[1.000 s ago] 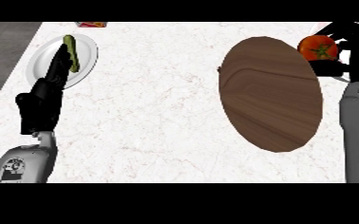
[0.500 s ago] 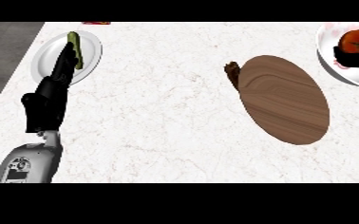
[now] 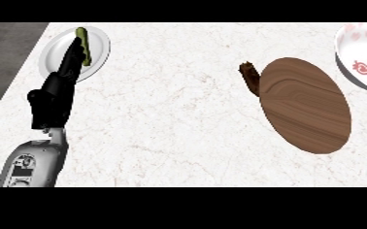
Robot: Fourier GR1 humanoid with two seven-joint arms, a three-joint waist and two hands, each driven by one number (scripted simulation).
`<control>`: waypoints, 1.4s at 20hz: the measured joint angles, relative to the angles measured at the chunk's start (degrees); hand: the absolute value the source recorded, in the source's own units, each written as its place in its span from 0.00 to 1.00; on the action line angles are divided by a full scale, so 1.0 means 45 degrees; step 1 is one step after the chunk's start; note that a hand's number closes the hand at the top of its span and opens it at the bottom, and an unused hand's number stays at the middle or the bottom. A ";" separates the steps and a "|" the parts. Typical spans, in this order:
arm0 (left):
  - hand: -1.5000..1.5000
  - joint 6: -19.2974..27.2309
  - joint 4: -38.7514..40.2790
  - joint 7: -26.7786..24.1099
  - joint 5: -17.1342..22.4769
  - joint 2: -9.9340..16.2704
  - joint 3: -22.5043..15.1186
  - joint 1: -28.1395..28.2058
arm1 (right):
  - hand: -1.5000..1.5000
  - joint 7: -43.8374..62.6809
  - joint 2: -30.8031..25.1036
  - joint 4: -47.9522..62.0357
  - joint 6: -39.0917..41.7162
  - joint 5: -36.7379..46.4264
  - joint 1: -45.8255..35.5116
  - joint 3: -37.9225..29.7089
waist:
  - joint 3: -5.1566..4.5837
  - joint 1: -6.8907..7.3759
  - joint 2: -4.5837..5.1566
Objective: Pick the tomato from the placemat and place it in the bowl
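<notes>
Landmark: an oval brown wooden placemat (image 3: 305, 106) is laid on the white marbled bench (image 3: 172, 111), and every place below is given from it.
Placemat surface: nothing is seen on the wood; a small dark brown stub (image 3: 249, 73) is shown sticking out at its upper left edge, and what it is cannot be told.
Bowl: a white bowl with red markings (image 3: 351, 56) is cut by the frame's edge, just beyond the placemat's upper right end.
Tomato: no tomato is seen on the placemat or anywhere else in view; only a sliver of the bowl is shown, so its contents cannot be told.
Right hand: it is not shown at all, so its state cannot be told.
Left hand: the black left hand (image 3: 61, 85) is held well to the left of the placemat, fingers straight and open, nothing gripped, pointing up over a round white plate (image 3: 97, 53).
Plate contents: a slim green vegetable (image 3: 84, 48) is seen lying on the plate, beside the fingers.
Progress: the pick is judged done, since the placemat is bare; whether the placing is finished cannot be confirmed from this view.
</notes>
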 measured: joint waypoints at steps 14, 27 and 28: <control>0.50 -0.0024 0.0116 -0.0056 0.0017 -0.0135 -0.0028 -0.0180 | 0.00 -0.2600 -0.0519 0.2822 0.2313 -0.2102 -0.0624 -0.1990 | 0.0081 0.0191 0.0128; 0.50 0.0031 0.0335 -0.0273 0.0033 -0.0103 0.0224 0.0107 | 0.00 -0.4496 -0.2221 0.3774 0.5166 -0.4224 -0.0050 -0.4034 | 0.0045 -0.0199 -0.0028; 0.50 0.0092 0.0219 -0.0242 -0.0032 -0.0173 0.0150 0.0222 | 0.00 -0.4670 -0.2311 0.3823 0.5438 -0.4378 0.0095 -0.4165 | 0.0041 -0.0229 -0.0061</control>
